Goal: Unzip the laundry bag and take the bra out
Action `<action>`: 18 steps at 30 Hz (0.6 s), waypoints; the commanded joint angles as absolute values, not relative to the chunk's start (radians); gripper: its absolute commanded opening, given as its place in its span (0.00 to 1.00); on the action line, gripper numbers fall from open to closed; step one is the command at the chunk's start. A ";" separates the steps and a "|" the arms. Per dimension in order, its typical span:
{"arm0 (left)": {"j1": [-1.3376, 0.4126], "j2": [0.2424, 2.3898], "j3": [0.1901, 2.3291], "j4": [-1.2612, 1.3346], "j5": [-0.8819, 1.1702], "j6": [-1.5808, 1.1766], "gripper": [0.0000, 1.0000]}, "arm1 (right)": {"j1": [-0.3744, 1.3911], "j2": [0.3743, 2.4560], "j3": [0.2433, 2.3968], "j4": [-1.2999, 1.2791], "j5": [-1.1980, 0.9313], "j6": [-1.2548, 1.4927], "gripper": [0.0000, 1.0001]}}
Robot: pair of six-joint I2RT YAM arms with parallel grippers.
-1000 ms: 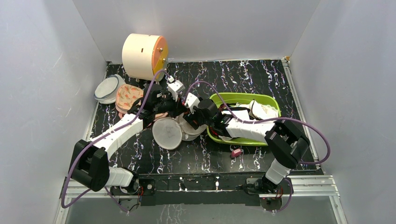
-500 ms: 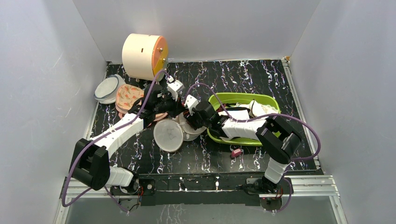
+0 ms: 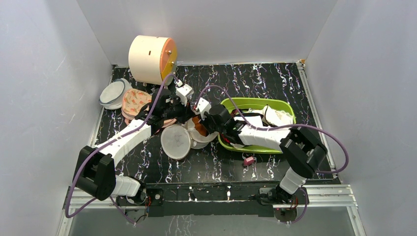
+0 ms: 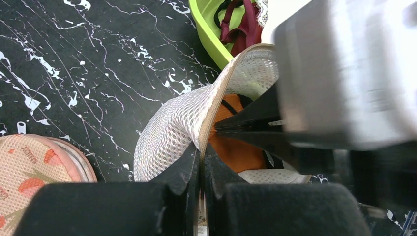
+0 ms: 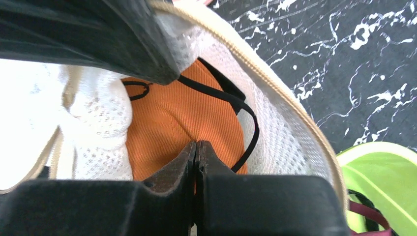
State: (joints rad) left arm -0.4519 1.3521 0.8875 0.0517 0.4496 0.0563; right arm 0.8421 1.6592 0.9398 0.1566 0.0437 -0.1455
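Right gripper (image 5: 195,143): jaws pinched flat together on the orange cup of the bra (image 5: 167,115). A black strap loops just beside the fingertips. The bra sits inside the opened bag (image 5: 290,142).

Left gripper (image 4: 200,147): jaws closed on the bag's zipper rim. The orange cup shows just past the tips, with the green bin (image 4: 209,27) beyond.

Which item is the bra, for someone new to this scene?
Find the lime-green tub on the right of the table; just left of it is an open white mesh bag. The bra is inside: ribbed orange fabric with thin black straps, unlike the white clothes in the tub.
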 commanded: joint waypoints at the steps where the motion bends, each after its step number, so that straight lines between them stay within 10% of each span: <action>1: -0.452 1.339 0.905 0.058 0.446 0.066 0.00 | 0.849 1.561 0.934 0.179 0.010 -0.144 0.00; 18: -0.453 1.341 0.903 0.066 0.403 0.052 0.00 | 0.854 1.333 0.951 0.093 -0.145 -0.051 0.00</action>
State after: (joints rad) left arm -0.4519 1.3521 0.8875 0.0521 0.4038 0.0586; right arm 0.8490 1.4212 0.9123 0.0566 -0.0841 -0.0971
